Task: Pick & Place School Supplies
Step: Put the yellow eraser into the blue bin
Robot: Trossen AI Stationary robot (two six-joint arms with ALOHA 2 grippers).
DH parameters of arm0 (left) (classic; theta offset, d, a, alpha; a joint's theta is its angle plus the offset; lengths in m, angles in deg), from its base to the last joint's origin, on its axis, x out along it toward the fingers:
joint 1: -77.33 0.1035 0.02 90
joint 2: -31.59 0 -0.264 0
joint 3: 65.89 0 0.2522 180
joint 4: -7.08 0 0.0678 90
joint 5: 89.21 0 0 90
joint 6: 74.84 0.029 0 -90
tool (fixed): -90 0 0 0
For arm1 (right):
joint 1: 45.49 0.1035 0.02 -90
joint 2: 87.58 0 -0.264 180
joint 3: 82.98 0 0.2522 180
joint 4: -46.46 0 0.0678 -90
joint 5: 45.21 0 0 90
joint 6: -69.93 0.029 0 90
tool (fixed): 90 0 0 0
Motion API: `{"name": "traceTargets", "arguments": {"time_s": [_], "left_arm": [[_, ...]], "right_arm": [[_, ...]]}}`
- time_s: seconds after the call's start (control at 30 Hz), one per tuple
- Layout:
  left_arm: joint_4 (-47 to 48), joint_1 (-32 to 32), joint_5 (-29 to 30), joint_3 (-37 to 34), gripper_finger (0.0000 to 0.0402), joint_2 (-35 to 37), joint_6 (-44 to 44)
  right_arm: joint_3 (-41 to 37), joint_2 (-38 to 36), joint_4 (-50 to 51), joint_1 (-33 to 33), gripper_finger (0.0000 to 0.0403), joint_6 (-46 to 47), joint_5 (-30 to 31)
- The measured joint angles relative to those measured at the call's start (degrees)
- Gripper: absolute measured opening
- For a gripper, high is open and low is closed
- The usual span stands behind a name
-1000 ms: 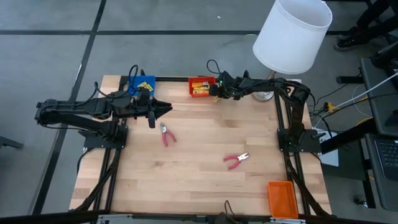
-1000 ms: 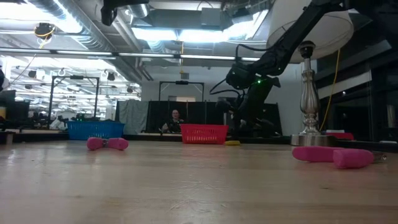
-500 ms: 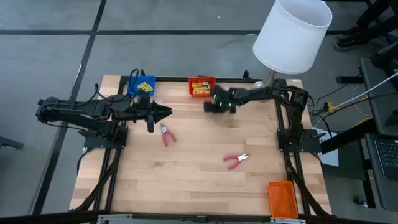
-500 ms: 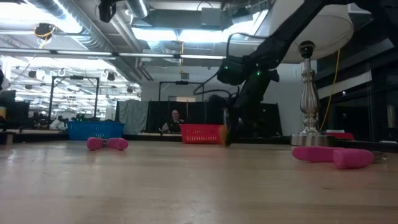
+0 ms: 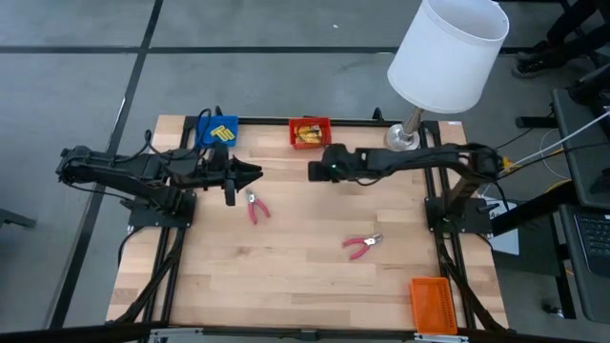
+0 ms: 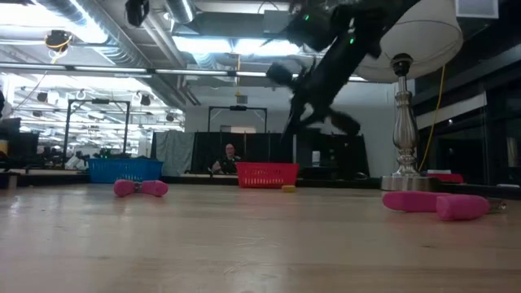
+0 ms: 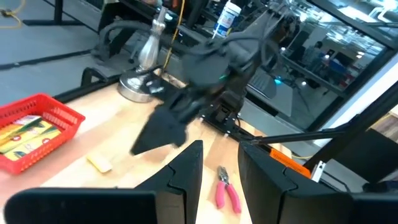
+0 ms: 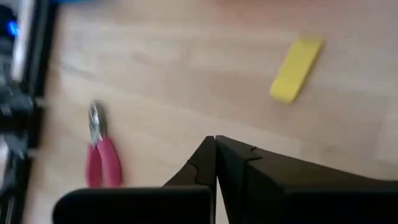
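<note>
My right gripper (image 5: 312, 171) (image 8: 216, 142) is shut and empty, held above the table just near of the red tray (image 5: 310, 132), which holds yellow packets (image 5: 306, 134). A short yellow stick (image 8: 296, 68) (image 7: 99, 163) lies flat on the wood beside that tray. My left gripper (image 5: 255, 172) (image 7: 219, 168) hovers open, pointing toward the right gripper, and touches nothing. One pair of red-handled pliers (image 5: 254, 207) (image 8: 99, 155) lies just near of the left gripper. The other pair (image 5: 362, 245) (image 7: 227, 191) lies at mid-table.
A blue tray (image 5: 217, 129) with yellow items sits at the far left. An orange tray (image 5: 429, 303) stands at the near right corner. The white-shaded lamp (image 5: 448, 52) stands on its metal base (image 5: 402, 140) at the far right. Bare wood spans the near half.
My right gripper has left the red tray's side, moving toward the table's left and near edge; it dipped to the table and has since risen. The left gripper has kept its place.
</note>
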Motion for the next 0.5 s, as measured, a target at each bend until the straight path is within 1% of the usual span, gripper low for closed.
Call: {"name": "traceTargets", "arguments": {"time_s": [0.1, 0.2, 0.33, 0.43, 0.5], "left_arm": [[0.04, -0.36, 2.59, 0.01, 0.0097, 0.0, 0.49], [1.36, -0.45, 4.68, 0.01, 0.0099, -0.29, -0.17], [4.27, -0.45, 5.02, 0.02, 0.0113, -2.51, -2.02], [5.9, -0.46, 4.99, 0.02, 0.0128, -5.67, -4.23], [5.99, -0.46, 5.38, 0.02, 0.0137, -7.69, -5.37]], "right_arm": [[0.01, -3.99, 0.82, 0.75, 0.0002, -0.56, 1.91], [0.02, -7.73, 0.54, 1.68, 0.0014, -3.44, 4.75], [0.11, -14.2, 0.79, 3.52, 0.005, -5.59, 8.43], [0.2, -18.24, 3.78, 5.04, 0.0081, -5.62, 8.95], [0.17, -19.7, 8.0, 5.06, 0.0102, -4.0, 9.43]]}}
